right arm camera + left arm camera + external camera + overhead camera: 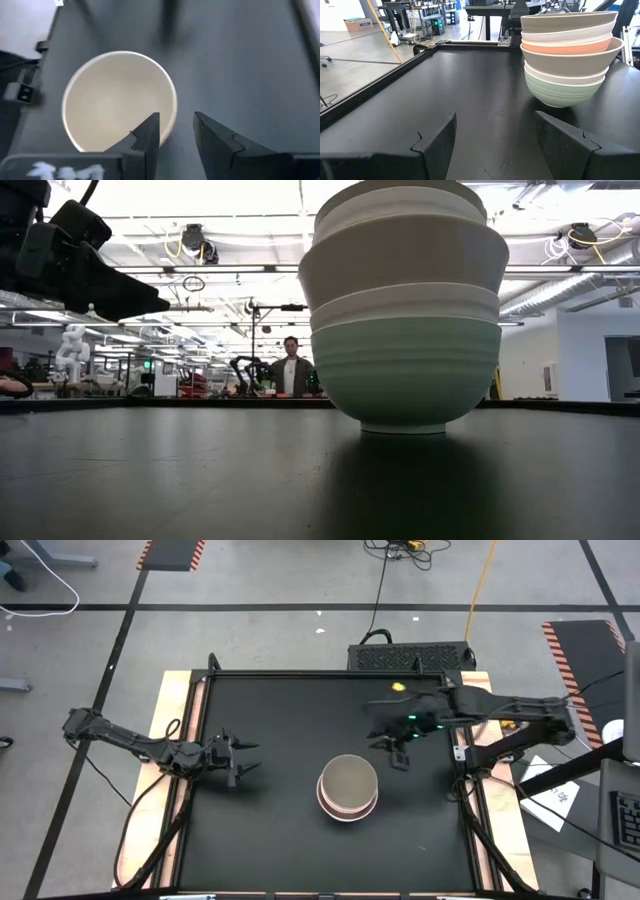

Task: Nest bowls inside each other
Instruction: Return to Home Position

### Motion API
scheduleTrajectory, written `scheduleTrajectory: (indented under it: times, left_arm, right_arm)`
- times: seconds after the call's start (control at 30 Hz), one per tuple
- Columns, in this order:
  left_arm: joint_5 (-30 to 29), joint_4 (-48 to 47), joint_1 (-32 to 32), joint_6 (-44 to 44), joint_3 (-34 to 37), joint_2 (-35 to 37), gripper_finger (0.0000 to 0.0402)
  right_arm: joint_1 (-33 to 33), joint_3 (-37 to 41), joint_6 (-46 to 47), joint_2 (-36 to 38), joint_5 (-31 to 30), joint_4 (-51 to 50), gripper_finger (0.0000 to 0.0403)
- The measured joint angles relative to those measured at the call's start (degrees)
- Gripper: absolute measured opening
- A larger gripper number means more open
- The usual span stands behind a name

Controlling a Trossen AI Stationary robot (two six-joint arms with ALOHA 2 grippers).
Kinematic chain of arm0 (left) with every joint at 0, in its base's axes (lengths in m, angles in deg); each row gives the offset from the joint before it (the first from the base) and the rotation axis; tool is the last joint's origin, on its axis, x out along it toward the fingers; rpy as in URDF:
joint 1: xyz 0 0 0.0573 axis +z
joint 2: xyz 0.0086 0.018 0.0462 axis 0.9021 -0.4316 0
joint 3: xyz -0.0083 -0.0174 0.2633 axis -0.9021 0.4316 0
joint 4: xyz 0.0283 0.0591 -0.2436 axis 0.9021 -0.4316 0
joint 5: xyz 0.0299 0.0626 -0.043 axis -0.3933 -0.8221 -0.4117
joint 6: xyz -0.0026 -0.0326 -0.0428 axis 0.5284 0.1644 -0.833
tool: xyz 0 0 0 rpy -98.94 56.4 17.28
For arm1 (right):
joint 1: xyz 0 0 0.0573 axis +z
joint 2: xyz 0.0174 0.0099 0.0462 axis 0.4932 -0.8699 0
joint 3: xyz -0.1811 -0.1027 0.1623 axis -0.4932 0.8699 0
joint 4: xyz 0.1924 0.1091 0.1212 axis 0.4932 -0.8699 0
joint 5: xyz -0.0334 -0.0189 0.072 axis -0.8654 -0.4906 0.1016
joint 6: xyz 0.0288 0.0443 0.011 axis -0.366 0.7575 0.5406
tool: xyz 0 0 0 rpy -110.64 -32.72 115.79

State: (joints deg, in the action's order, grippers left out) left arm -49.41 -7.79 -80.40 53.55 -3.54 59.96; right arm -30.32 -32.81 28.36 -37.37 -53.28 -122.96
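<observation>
Six bowls sit nested in one upright stack (pixel 348 788) near the table's middle, with the mint-green bowl (pixel 562 90) at the bottom, standing on its foot. Above it come a white bowl, a beige-grey one (pixel 570 60), the coral-pink one (pixel 565 47), another white one and a tan one on top. My left gripper (pixel 247 759) is open, low over the table left of the stack, and empty. My right gripper (pixel 177 132) is open and empty, raised over the table just far-right of the stack (pixel 120 100).
The black table has a raised rim (pixel 395 65) all around. Bare tabletop (pixel 280 830) lies around the stack. Part of a dark arm (pixel 70 260) shows high in the low view. A person (pixel 291 370) stands far off in the room beyond the table.
</observation>
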Motion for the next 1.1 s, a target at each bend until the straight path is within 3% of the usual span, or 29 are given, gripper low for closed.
scheduleTrajectory:
  times: [0.13, 0.3, 0.8, 1.1]
  left_arm:
    - [0.0, 0.0, 0.0, 0.7, 0.0, 0.0, 0.0269]
    - [-0.1, 0.3, 0.0, 1.3, 0.0, 0.0, 0.0269]
    - [-0.2, 1.2, 0.0, 1.8, 0.0, 0.0, 0.0269]
    - [-0.2, 1.3, 0.0, 1.8, 0.0, 0.0, 0.0269]
  right_arm:
    - [1.1, 10.2, 0.2, 9.7, -7.0, 7.3, 0.0076]
    - [1.4, 23.0, 0.5, 21.2, -8.0, 15.5, 0.0007]
    - [2.6, 53.5, 9.5, 46.5, -6.5, 31.2, 0.0001]
    - [4.2, 66.0, 12.8, 55.3, -3.6, 42.6, 0.0]
